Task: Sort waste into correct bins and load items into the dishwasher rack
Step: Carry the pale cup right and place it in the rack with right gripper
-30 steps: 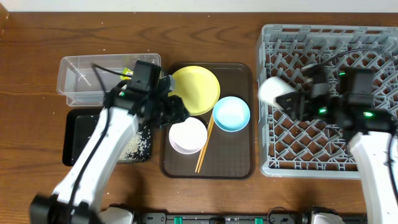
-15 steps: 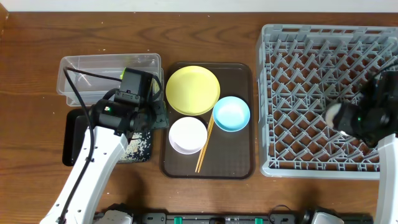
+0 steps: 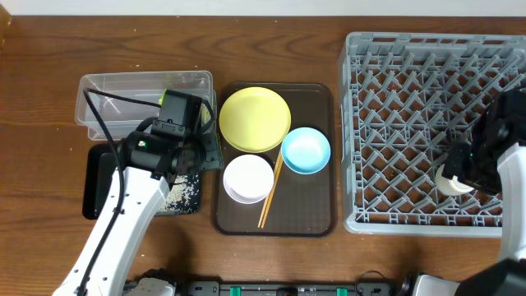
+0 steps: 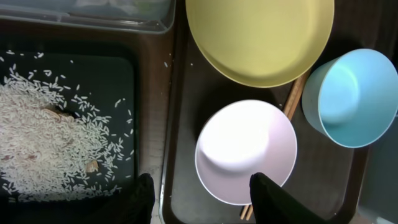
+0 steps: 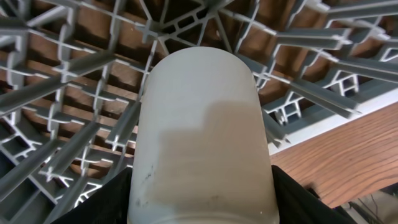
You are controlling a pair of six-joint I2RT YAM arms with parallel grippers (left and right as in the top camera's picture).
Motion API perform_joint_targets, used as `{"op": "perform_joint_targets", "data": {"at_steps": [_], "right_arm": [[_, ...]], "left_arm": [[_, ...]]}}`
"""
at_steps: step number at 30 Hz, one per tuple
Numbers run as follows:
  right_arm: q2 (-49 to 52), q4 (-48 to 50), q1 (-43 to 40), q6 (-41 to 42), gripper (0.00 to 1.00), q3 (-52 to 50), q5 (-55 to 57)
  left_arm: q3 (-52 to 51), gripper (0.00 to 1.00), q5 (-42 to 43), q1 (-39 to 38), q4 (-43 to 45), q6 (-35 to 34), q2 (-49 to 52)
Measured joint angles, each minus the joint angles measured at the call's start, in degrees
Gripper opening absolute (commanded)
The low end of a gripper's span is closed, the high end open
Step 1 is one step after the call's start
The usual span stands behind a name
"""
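My left gripper is open and empty. It hangs over the left rim of the brown serving tray, between the black tray's rice and the white bowl. The yellow plate, light blue bowl and chopsticks lie on the serving tray. My right gripper is shut on the small white cup, low among the pegs at the front right of the grey rack. The wrapper is hidden.
The clear tub stands behind the black tray. The brown serving tray sits between the bins and the rack. Bare wooden table shows beyond the rack's front corner.
My right gripper carried the cup from the rack's left side to its front right and lowered it among the pegs. My left arm drew back from the yellow plate, then stayed still.
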Motion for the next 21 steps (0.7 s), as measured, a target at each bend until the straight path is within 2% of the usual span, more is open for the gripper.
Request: {"op": "perform_joint_targets", "data": {"at_steps": [1,3,6,11,17,21], "right_arm": [[0.83,0.04,0.0,0.0,0.4,0.0,0.0],[2.03,0.2,0.0,0.0,0.6,0.0,-0.15],[3.26,0.37,0.0,0.28,0.79,0.0,-1.01],[3.52,1.09,-0.02,0.55,0.88,0.0,-2.14],[3.34,1.16,0.0,0.44,0.88,0.48,-4.04],[1.57,3.15,0.0,-0.35,0.83,3.13,-8.81]], "left_arm": [[0.0,0.53,-0.04,0.0,0.0,0.0,0.0],[0.0,0.53,-0.22,0.02,0.0,0.0,0.0],[0.0,0.53,-0.24,0.0,-0.07,0.0,0.0],[0.0,0.53,-0.24,0.02,-0.48,0.0,0.0],[0.0,0.58,-0.24,0.0,-0.83,0.02,0.0],[0.0,0.6,-0.24,0.02,-0.94,-0.02,0.0]]}}
